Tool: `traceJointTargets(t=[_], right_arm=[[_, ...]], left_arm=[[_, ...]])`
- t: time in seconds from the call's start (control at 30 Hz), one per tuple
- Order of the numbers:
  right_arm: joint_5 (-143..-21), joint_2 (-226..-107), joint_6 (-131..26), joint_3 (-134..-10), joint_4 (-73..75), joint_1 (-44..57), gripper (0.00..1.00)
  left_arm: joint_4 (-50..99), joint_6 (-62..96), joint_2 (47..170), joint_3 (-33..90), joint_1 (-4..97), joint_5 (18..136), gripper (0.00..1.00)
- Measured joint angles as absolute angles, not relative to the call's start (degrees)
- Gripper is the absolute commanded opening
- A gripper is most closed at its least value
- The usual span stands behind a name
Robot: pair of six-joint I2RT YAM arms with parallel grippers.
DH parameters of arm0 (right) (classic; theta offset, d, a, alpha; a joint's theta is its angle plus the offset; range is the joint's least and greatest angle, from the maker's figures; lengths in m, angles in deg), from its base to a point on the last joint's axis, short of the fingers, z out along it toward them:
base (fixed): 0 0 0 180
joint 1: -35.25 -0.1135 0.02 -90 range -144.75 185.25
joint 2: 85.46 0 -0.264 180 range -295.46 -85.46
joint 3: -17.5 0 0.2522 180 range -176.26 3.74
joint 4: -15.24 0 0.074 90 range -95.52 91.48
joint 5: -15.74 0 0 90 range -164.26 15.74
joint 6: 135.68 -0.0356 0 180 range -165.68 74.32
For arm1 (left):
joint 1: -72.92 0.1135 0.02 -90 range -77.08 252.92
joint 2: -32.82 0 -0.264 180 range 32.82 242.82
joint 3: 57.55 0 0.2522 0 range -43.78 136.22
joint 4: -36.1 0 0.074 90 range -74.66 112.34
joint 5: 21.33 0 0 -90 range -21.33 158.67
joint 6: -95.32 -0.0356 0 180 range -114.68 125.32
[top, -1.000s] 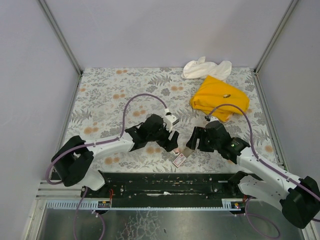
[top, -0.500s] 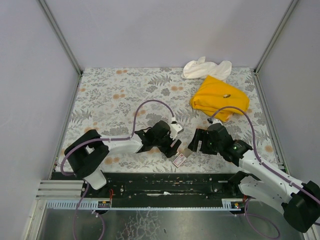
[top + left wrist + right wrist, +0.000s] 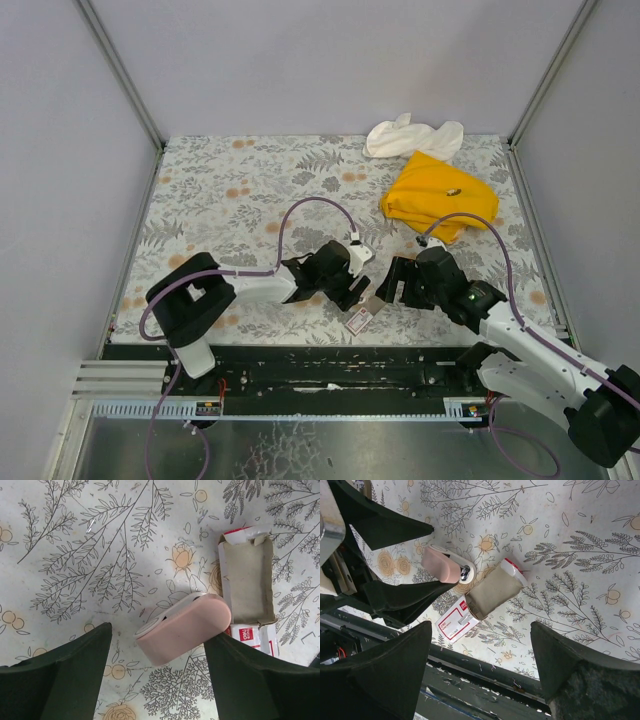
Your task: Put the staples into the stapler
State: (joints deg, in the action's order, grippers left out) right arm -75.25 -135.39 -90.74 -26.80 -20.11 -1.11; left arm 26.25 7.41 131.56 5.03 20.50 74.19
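Staples (image 3: pixel 247 580) flat on the flowered surface (image 3: pixel 220 190) near its front edge, tan inner tray out of the sleeve and open side up, pink-and-white sleeve touching the tray's end. Just beside the tray, a small pink stapler (image 3: pixel 182 627). Set either side of the stapler, the fingers of the left hand (image 3: pixel 157 635), spread wide, gripping nothing. Low over the box, the right hand (image 3: pixel 481 626), likewise gaping and empty. Well apart, far right: a yellow cloth (image 3: pixel 438 195) and a white cloth (image 3: pixel 410 135).

Pink stapler (image 3: pixel 182 627) lies between the left pincer's (image 3: pixel 162 632) spread fingers; opened staples box (image 3: pixel 247 580) just beside it.
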Motion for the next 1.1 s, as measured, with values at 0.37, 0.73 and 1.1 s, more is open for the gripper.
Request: traceJointTargets(t=[0.37,0.73,1.1], right_arm=[[-75.2,-134.8,-90.8,-26.8,-21.0,-1.1,0.87],[-74.9,-133.3,-91.0,-26.8,-22.1,-1.1,0.88],[-74.9,-133.3,-91.4,-26.2,-22.0,-1.1,0.88]], left_arm=[[26.8,5.5,134.8,8.4,20.5,75.7,0.67],[29.6,5.7,134.9,7.0,20.5,75.5,0.60],[32.7,8.7,130.7,1.0,19.4,73.1,0.48]])
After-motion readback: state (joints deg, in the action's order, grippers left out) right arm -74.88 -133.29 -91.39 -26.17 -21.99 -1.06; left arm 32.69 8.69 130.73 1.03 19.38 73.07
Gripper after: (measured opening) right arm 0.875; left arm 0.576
